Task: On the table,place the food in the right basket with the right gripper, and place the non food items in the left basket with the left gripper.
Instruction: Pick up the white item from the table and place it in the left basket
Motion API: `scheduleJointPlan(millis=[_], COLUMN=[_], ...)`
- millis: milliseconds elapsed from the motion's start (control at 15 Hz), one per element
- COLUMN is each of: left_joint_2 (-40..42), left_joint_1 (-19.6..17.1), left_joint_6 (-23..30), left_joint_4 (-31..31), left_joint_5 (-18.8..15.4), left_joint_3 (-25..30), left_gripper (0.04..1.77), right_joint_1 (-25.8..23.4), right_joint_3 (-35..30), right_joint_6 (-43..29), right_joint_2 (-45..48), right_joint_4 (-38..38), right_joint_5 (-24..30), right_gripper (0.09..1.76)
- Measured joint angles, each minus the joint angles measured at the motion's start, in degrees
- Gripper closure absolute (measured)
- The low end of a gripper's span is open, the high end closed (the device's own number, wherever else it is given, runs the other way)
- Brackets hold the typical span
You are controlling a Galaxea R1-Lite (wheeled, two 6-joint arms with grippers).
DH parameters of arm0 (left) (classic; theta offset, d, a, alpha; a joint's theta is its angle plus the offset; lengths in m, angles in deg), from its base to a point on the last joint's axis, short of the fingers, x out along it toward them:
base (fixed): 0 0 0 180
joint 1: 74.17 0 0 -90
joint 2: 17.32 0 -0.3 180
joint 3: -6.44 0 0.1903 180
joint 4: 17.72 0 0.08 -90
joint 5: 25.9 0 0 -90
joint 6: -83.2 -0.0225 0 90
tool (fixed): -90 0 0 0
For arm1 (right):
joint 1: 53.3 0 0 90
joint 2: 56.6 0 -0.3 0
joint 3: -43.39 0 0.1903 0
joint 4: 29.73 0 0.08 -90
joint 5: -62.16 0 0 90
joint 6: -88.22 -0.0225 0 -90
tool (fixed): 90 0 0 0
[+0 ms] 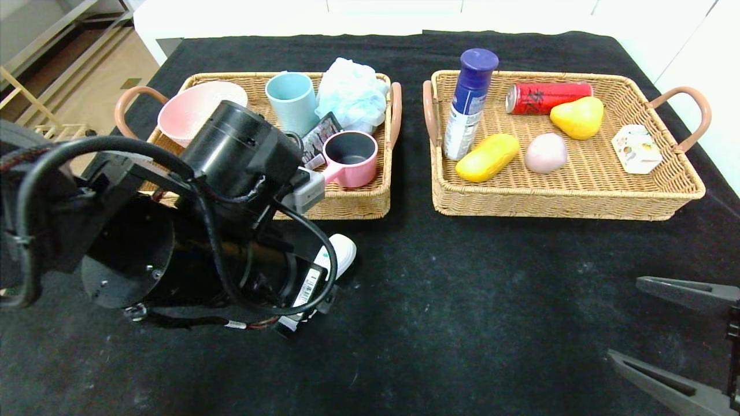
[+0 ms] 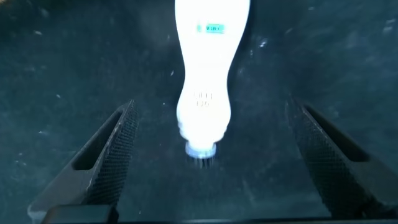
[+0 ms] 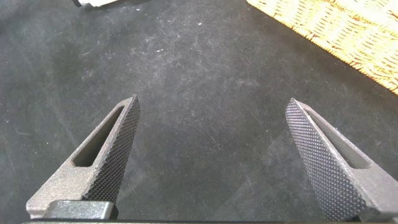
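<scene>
Left gripper point(image 2: 208, 162) is spread wide around the white brush-tipped bottle point(image 2: 208, 81) lying on the table point(image 1: 462, 289); no contact is seen. Right gripper point(image 3: 211, 155) is held wide open, empty, above bare cloth.

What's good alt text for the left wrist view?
A white brush-tipped bottle lies on the black table, centred between the open left gripper fingers, which flank it without touching. Its brush tip points toward the camera.
</scene>
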Motion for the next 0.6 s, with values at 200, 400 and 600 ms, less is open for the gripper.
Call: scheduleJointPlan(millis=[200, 400, 600], left_joint_2=[-2.5, -4.2, -5.4], left_joint_1=[-0.3, -0.7, -1.8], left_joint_6=[0.1, 0.2, 0.4], left_joint_4=[2.2, 2.7, 3.1], left_joint_5=[0.0, 0.1, 0.4], left_joint_3=[0.0, 0.1, 0.1], left_gripper=[0.11, 0.11, 0.1], right_joint_1=[0.0, 0.2, 0.2], right_joint_3=[-0.1, -0.2, -0.2], right_joint_6=[0.1, 0.1, 0.0], right_joint_2=[0.0, 0.0, 0.0], right_joint_4=[0.0, 0.0, 0.0], right_joint_5=[0.0, 0.0, 0.0], right_gripper=[0.14, 0.14, 0.14])
